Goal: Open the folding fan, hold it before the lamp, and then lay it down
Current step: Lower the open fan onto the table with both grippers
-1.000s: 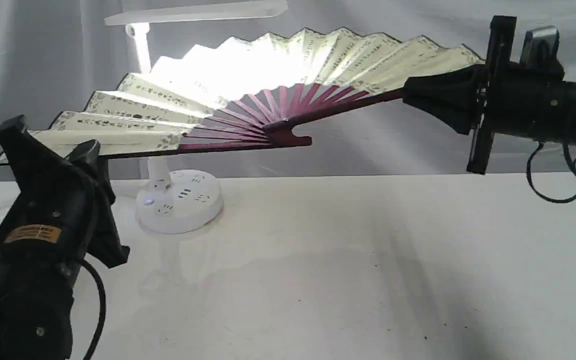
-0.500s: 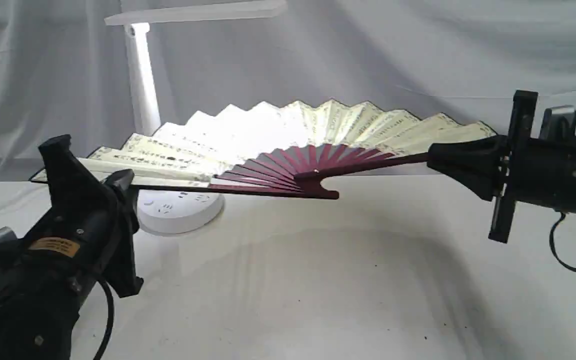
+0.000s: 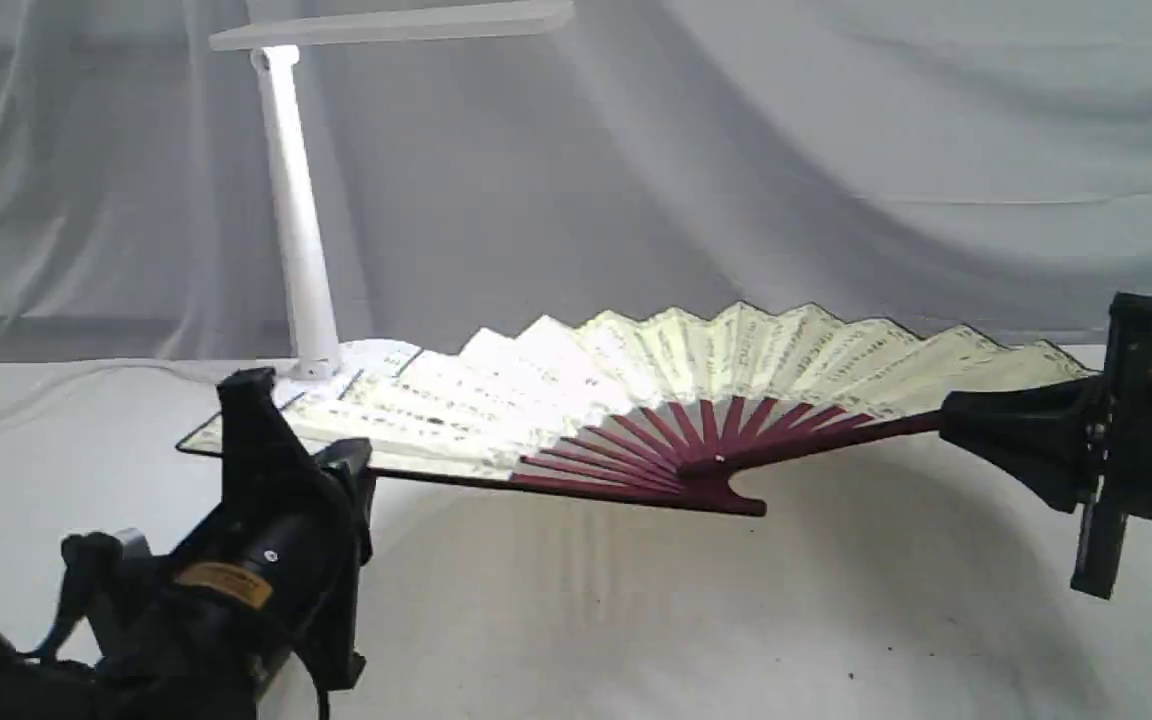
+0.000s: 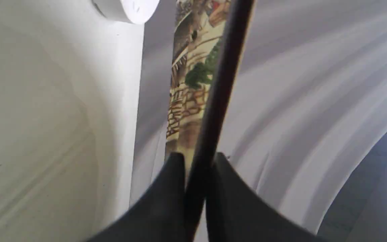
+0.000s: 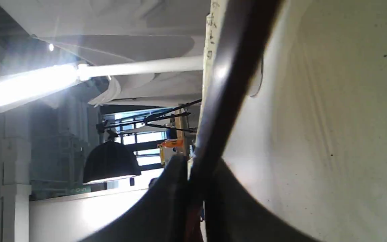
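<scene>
The folding fan (image 3: 656,390) is spread wide, cream leaf with black script and reddish-brown ribs, held well above the white table and tilted nearly flat. My left gripper (image 3: 336,462) is shut on its left outer rib (image 4: 213,101); my right gripper (image 3: 946,425) is shut on its right outer rib (image 5: 227,87). The white lamp (image 3: 296,230) stands behind the fan's left part, light bar (image 3: 396,22) high above. Its round base (image 3: 361,355) is mostly hidden by the leaf. The lit bar (image 5: 29,85) shows in the right wrist view.
A white table (image 3: 696,620) spreads below the fan, casting the fan's shadow. A grey draped cloth (image 3: 836,170) forms the backdrop. The left arm's black body (image 3: 186,610) fills the near left corner.
Both grippers have carried the open fan down from in front of the lamp's bar to a hand's length above the table, and shifted it rightward and nearer. The glow through the leaf is gone.
</scene>
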Robot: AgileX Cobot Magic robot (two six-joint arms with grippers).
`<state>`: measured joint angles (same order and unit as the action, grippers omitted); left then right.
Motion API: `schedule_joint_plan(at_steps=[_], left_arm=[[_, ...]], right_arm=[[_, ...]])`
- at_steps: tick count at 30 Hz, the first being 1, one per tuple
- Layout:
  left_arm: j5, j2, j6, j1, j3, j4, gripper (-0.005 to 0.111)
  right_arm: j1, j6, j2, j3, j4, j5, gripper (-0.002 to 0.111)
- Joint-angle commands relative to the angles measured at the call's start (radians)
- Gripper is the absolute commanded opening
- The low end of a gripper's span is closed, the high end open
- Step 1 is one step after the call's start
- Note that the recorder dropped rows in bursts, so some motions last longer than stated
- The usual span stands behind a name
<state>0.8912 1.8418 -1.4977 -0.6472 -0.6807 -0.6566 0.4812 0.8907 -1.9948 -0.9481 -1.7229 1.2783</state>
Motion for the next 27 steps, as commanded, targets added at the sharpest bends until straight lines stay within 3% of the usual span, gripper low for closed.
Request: schedule_joint_plan(at_steps=[1, 13, 27], left_arm=[[0.125, 0.063, -0.122, -0.033, -0.014, -0.016, 0.001], [0.160, 0.212, -0.181, -0.043, -0.111, 0.095, 0.001], [0.153, 0.343, -0.177, -0.043, -0.209, 0.182, 0.001]], right_arm=[[0.032, 0.078, -0.003, 0.033, 0.036, -0.057, 0.000], [0.122, 0.080, -0.003, 0.074, 0.074, -0.083, 0.000], [0.126, 0.083, -0.003, 0.074, 0.114, -0.235, 0.000]])
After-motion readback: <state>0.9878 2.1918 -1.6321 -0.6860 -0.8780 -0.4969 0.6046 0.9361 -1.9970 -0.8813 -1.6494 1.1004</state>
